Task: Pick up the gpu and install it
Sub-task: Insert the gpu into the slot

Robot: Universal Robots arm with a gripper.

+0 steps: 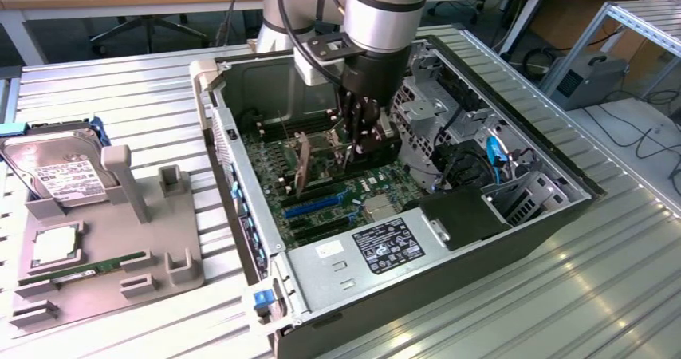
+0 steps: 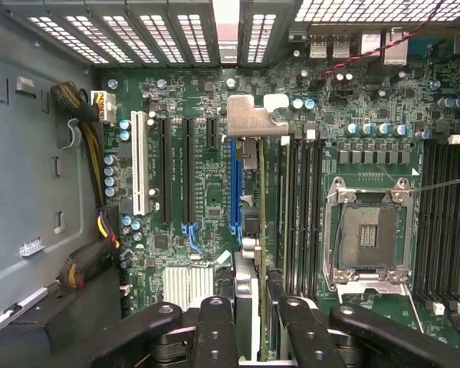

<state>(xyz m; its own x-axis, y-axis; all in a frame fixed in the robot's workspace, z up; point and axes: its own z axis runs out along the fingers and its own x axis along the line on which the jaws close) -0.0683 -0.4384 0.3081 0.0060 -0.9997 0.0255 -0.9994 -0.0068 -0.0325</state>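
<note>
While the arm reaches into the open case, the jaws grip the gpu on edge above the motherboard.

Exterior view's left: a grey moulded holder [image 1: 112,255] on the ribbed metal bench [image 1: 107,96] carries a boxy silver hard drive [image 1: 59,171] with a white label, a square processor [image 1: 56,247] and a narrow green memory stick [image 1: 101,265]. Centre: the dark steel computer case [image 1: 319,295] lies open on its side, green motherboard [image 1: 319,199] exposed. The gripper [image 1: 360,140] hangs over it, jaws clenched on the gpu [image 1: 303,167], a thin flat card standing upright just beside the blue slot [image 1: 314,207]. In the wrist view the gripper [image 2: 257,322] holds the gpu [image 2: 249,268] edge-on, its silvery bent bracket [image 2: 254,116] towards the vented rear wall, next to the blue slot [image 2: 234,184]. Exterior view's right: drive cage [image 1: 426,104], black cables, blue cable [image 1: 493,155].
</note>
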